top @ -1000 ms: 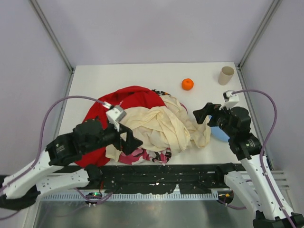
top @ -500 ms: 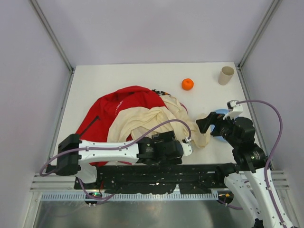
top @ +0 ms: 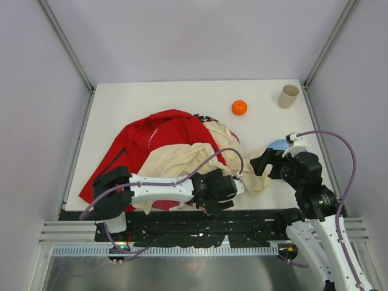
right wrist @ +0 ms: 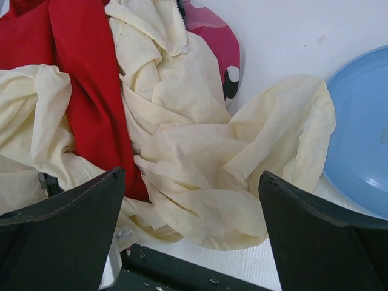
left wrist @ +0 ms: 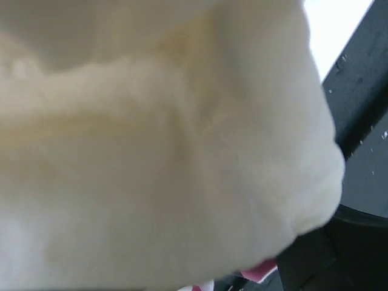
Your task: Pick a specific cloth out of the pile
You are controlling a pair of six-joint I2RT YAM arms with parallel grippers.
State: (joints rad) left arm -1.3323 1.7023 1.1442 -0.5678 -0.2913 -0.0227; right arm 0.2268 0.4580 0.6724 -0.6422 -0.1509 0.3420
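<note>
top external: pile (top: 173, 142) red, cream, crumpled; right gripper (right wrist: 191, 176) wide open, empty; left gripper (top: 216, 191) grip unclear

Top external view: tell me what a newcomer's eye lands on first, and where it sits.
The pile of clothes mid-table grabs the eye: a red jacket with a cream-yellow cloth tangled over its near right side. The left arm lies stretched across its near edge, and its wrist camera sees almost only cream fabric. A lone orange sits farther back on the white table.
</note>
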